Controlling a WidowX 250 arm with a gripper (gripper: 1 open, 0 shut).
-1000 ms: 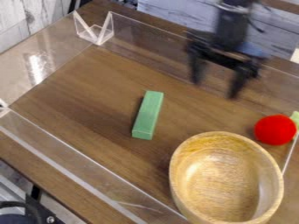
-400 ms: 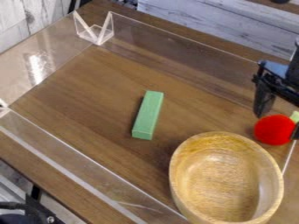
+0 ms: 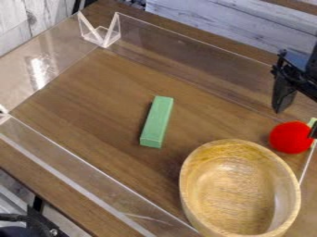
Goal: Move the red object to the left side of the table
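The red toy fruit (image 3: pixel 292 137) rests on the worktop (image 3: pixel 99 88) at the far right edge of the view, about four o'clock from the table's centre, with a hint of green at its right side. It sits just beyond the rim of the wooden bowl (image 3: pixel 195 159), at the bowl's one o'clock, very near it though whether the two touch cannot be told.

The end effector (image 3: pixel 292 96) hangs at the fruit's twelve o'clock, pointing down, its dark fingers spread wide and holding nothing. It looks to be above and a little behind the fruit, not yet around it; part of it is cut off by the picture's edge.

To do the pick well, the fingers should probably come down straddling the fruit's widest part, centred so the round body does not squirt sideways when they close. The bowl rim and the clear acrylic wall (image 3: pixel 186 46) on that side leave little room, so setting the fingers so that neither one lands toward the bowl seems wise. After a firm closure, a lift high enough to clear the bowl and the green rectangular block (image 3: pixel 156 121) would let the fruit travel toward nine o'clock, to the bare left side.

The wooden bowl is empty; only its pale grain shows inside. A small clear holder (image 3: pixel 99 31) stands in the far left corner, at about eleven o'clock, and nothing can be made out in it.
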